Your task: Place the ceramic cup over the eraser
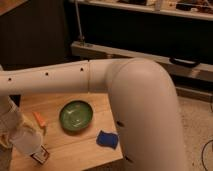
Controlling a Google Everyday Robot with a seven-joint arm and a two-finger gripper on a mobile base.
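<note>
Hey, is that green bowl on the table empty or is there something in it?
Empty: the green bowl shows only its bare glossy inside. The gripper is at the lower left by the eraser, in plain view.

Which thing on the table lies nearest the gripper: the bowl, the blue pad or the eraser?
The eraser, the small banded block at the front left, just beside the gripper. The green bowl and blue pad lie farther right.

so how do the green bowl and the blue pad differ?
Shape: the green bowl is round, the blue pad squarish.
Depth: the bowl is hollow with a raised rim, the pad lies flat.
Place: the bowl sits mid-table, the pad nearer the front edge.
Shared: both rest on the wooden table, apart from the gripper, which is low at the left by the eraser.
</note>
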